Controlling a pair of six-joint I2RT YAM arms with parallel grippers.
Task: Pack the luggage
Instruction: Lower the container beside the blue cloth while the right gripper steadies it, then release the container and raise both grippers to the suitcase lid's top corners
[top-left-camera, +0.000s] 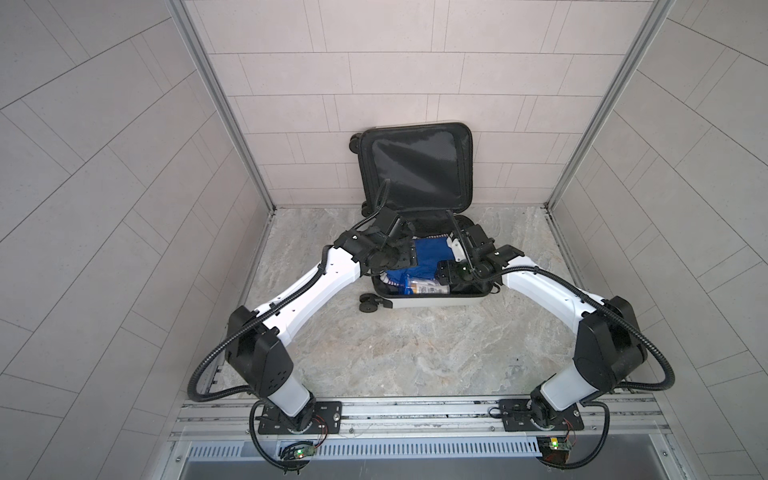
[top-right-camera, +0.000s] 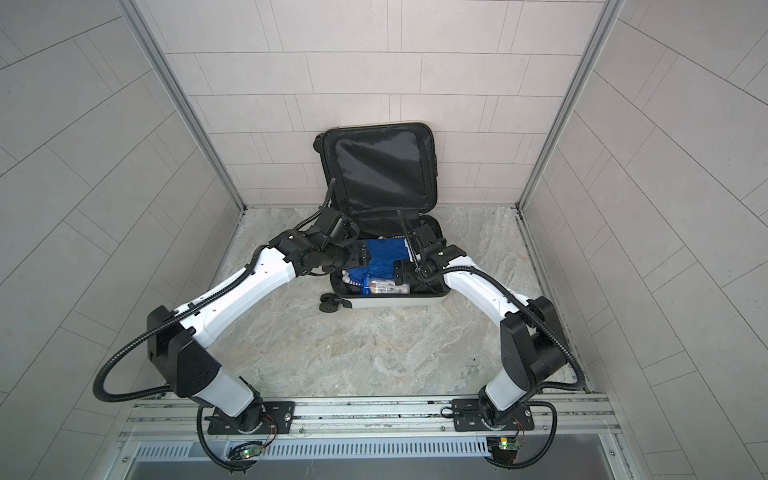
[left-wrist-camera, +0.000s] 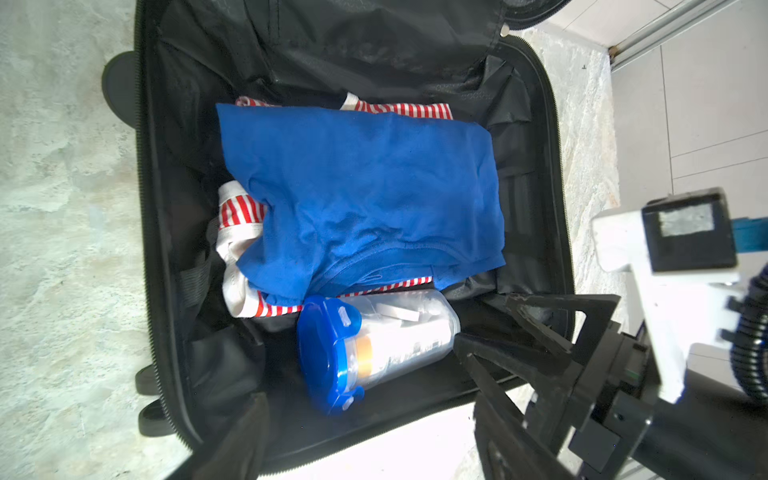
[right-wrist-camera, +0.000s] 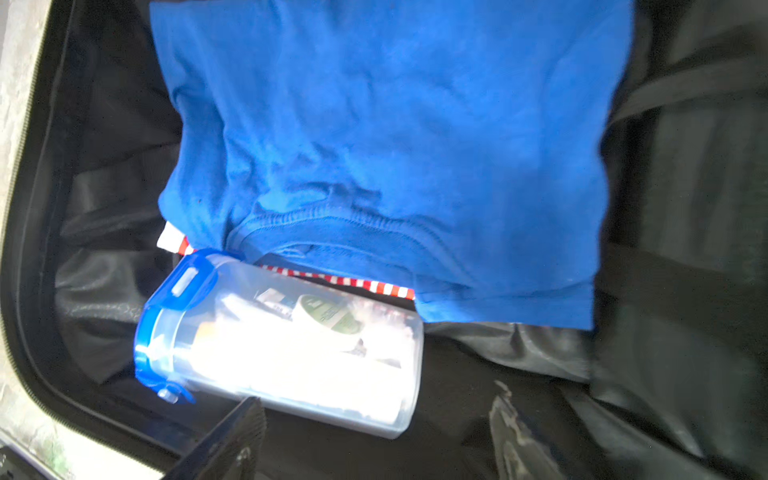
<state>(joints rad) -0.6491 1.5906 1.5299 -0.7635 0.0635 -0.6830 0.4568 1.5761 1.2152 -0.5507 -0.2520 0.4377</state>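
Luggage (top-left-camera: 436, 302) lies open at the back of the table (top-left-camera: 395, 353). Its lid (top-left-camera: 415, 166) stands up against the back wall (top-left-camera: 374, 83), with the black lining facing me. In both top views my two arms reach into the lower half, one from each side.

Inside I see a blue shirt (left-wrist-camera: 357, 191) folded on top of a red-and-white striped cloth (left-wrist-camera: 241, 212). A clear tub (left-wrist-camera: 374, 345) with a blue cap lies on its side just beside the shirt's collar, along the near wall of the luggage.

My left gripper (left-wrist-camera: 370, 409) hovers over the left part of the luggage, fingers (left-wrist-camera: 237, 436) well apart with nothing between them. My right gripper (right-wrist-camera: 376, 399) is low by the tub with its jaws wide. One of its fingers (right-wrist-camera: 232, 432) sits just beside the tub, but I cannot tell whether it touches. Neither gripper holds anything
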